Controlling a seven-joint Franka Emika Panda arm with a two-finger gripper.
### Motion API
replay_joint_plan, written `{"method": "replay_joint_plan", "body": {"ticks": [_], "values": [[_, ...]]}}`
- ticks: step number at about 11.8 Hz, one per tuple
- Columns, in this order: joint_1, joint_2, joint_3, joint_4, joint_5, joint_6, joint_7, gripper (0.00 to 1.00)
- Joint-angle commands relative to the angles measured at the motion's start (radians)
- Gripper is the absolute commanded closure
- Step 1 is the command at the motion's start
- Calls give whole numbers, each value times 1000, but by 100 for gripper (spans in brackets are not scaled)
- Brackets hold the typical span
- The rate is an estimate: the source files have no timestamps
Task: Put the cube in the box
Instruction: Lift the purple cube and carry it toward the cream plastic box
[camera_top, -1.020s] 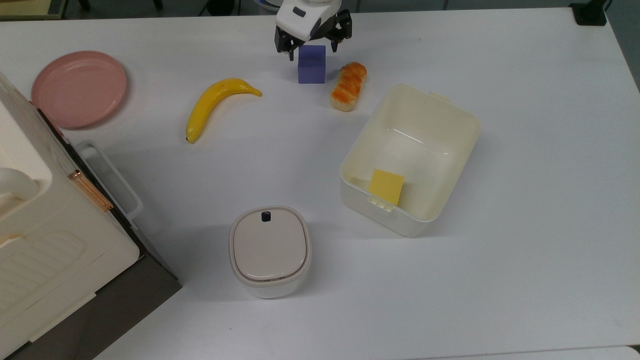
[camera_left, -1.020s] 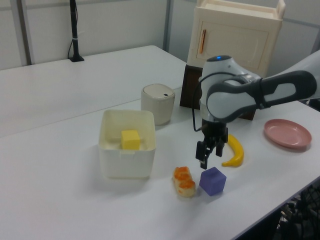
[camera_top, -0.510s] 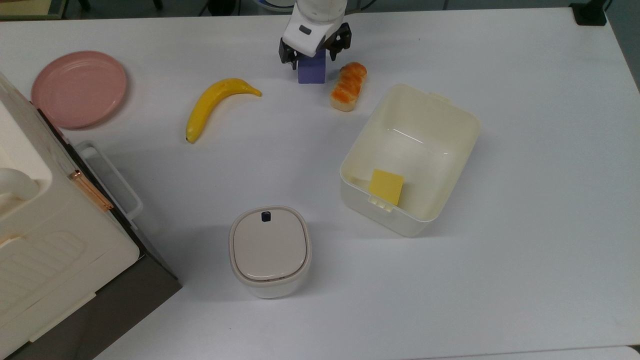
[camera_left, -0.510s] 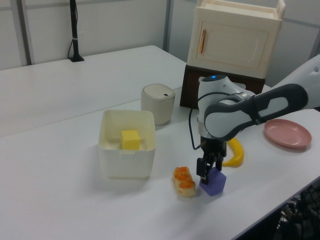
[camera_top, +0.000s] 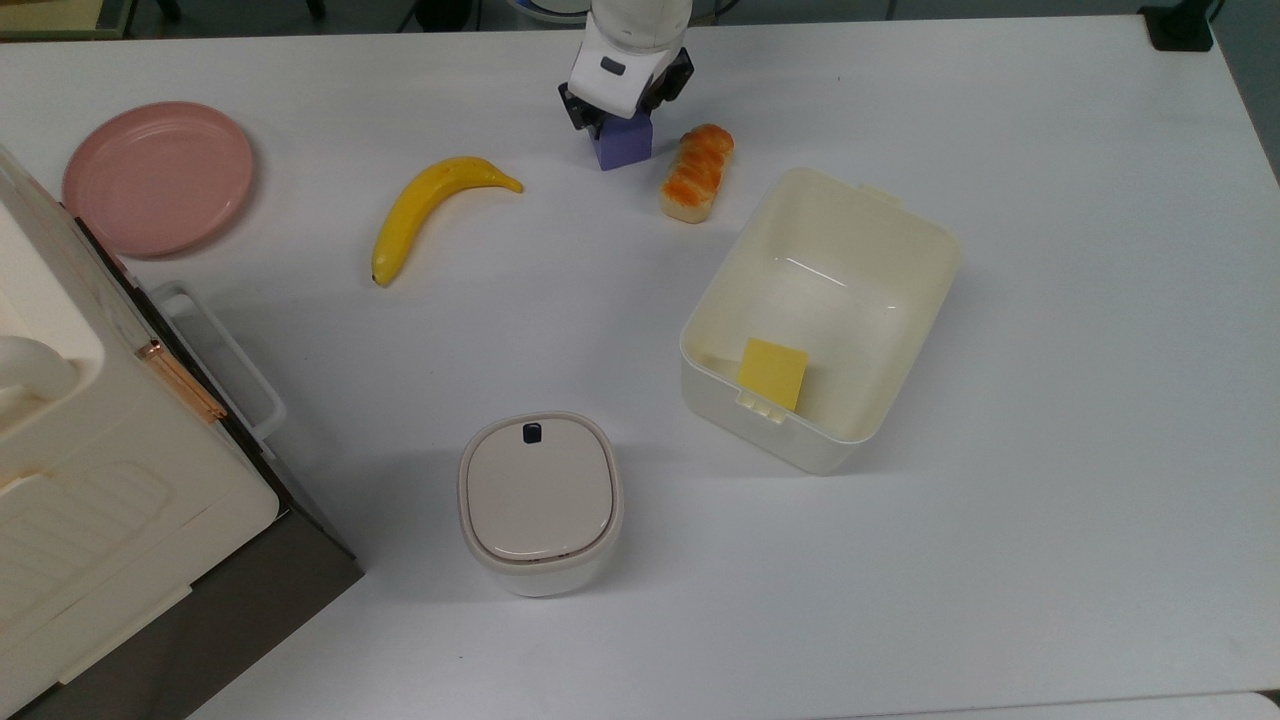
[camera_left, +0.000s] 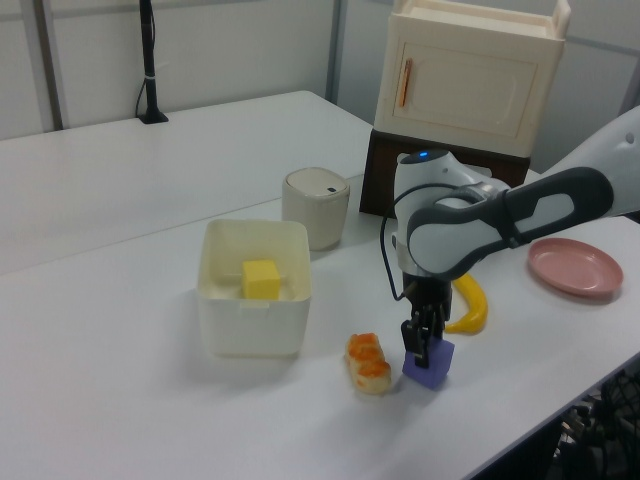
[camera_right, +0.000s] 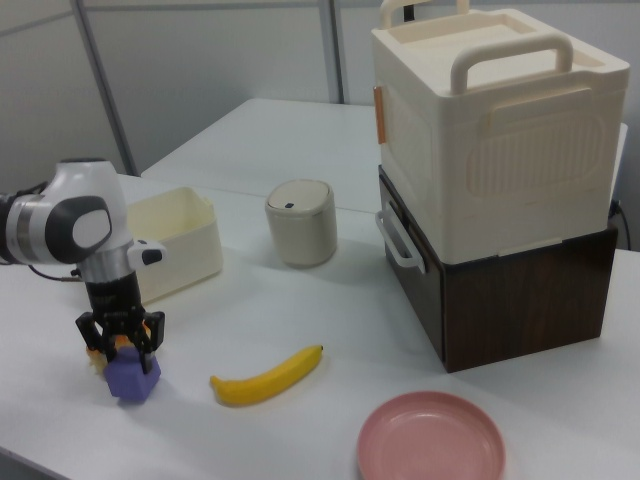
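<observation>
Between my fingers sits the cube (camera_top: 622, 145), on the table (camera_top: 1050, 300). My gripper (camera_top: 622, 112) has descended over the past second from a hover above the block and narrowed from a wide spread, so it now appears clamped on the cube's sides; I judge the grasp made and the lift next. Cube: small, blue-purple, matte, upright, just beside the bread roll (camera_top: 697, 172). The box (camera_top: 880, 215) lies beyond the roll, well apart, holding a yellow cube (camera_top: 772, 372).
</observation>
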Motion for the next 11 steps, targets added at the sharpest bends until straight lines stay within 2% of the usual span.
{"method": "replay_joint_plan", "body": {"ticks": [1, 2, 4, 6, 8, 11], "values": [[-1, -23, -47, 186, 0, -173, -39, 78], [-1, -17, -53, 283, 16, -227, -41, 77], [-1, 14, -54, 432, 113, -246, -21, 74], [8, 67, -49, 542, 133, -220, 72, 69], [16, 156, -40, 659, 197, -128, 154, 68], [78, 320, -38, 811, 196, -40, 293, 67]]}}
